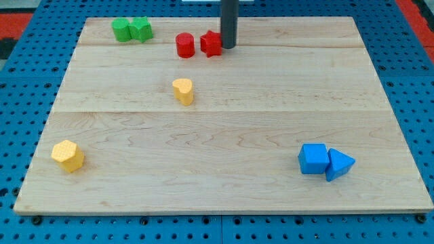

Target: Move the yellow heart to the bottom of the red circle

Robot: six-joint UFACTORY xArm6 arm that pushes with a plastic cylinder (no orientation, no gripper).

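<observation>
The yellow heart [183, 91] lies on the wooden board [224, 122], left of centre. The red circle [185, 45] stands near the view's top, directly above the heart with a gap between them. A second red block [211, 43], a star, sits just to the right of the red circle. My tip [228, 47] is at the view's top, touching or nearly touching the right side of that second red block, up and to the right of the yellow heart.
Two green blocks [132, 30] sit together at the top left. A yellow hexagon-like block [68, 156] lies at the bottom left. A blue cube [313, 159] and a blue triangle [338, 165] touch at the bottom right. Blue pegboard [27, 81] surrounds the board.
</observation>
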